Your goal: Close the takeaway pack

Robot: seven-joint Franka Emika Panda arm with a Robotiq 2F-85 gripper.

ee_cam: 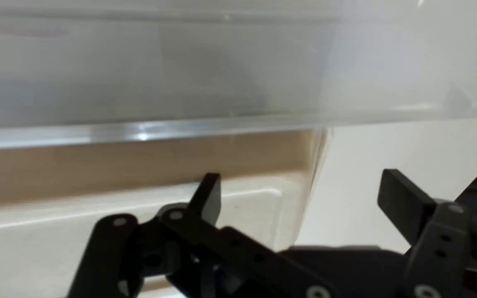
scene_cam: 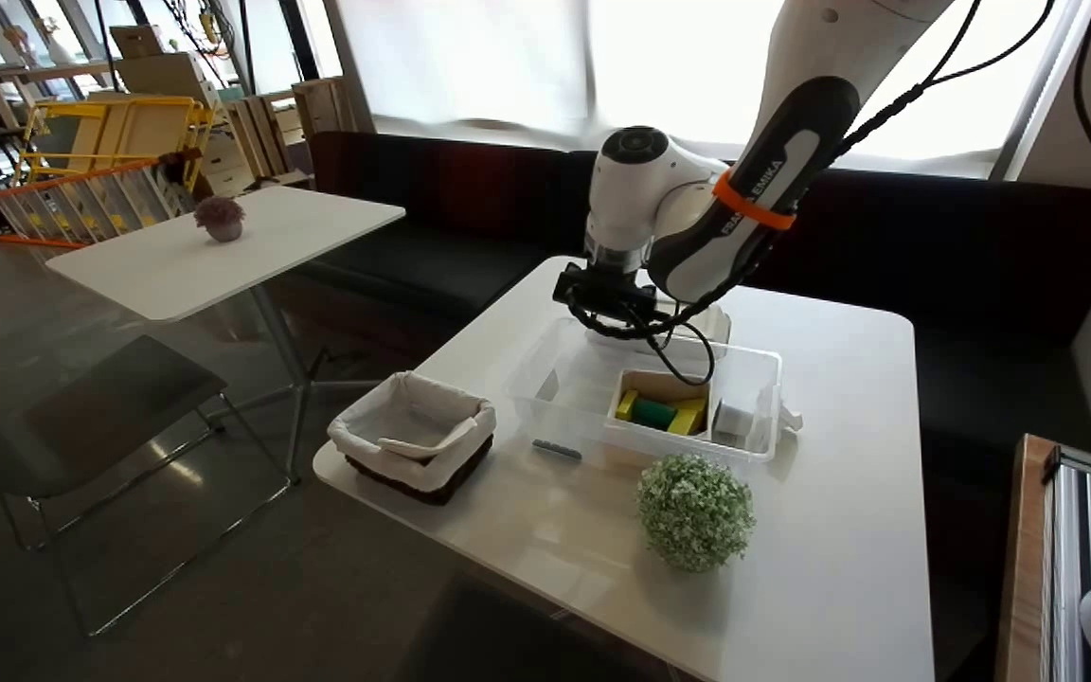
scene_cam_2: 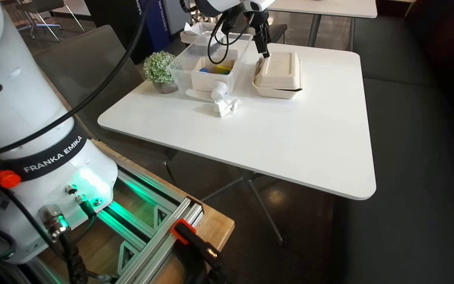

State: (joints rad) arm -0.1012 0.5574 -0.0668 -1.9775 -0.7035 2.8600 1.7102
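White table [scene_cam_2: 302, 134]: it stands alongside a dark bench [scene_cam_2: 412, 150], and my whole job sits on its top.
Takeaway pack [scene_cam_2: 277, 77]: the beige clamshell, resting on the table just beside the clear bin [ee_cam: 205, 129]; in the wrist view the bin's rim crosses in front of it.
Lid [scene_cam_2: 280, 65]: folded down over the base [scene_cam_2: 276, 93], with a dark slit at the corner across from my gripper [ee_cam: 304, 196]; I judge it lowered but not fully seated.
Step in hand: the tail end of closing, by my reading; the lid is over, and pressing it home is what remains.
Next move: I should narrow the gripper, bring it over to the gaping corner and push straight down, keeping off the bin wall on the way.
Fingers [ee_cam: 209, 198]: spread wide with nothing clamped between them; in the wrist view one shows against the lid, the other against the white table.
Contact: I cannot be sure. In an exterior view the dark fingertip overlaps the lid's far corner, yet at that angle it may be touching or hovering just above, so I would treat it as touching until a better look.
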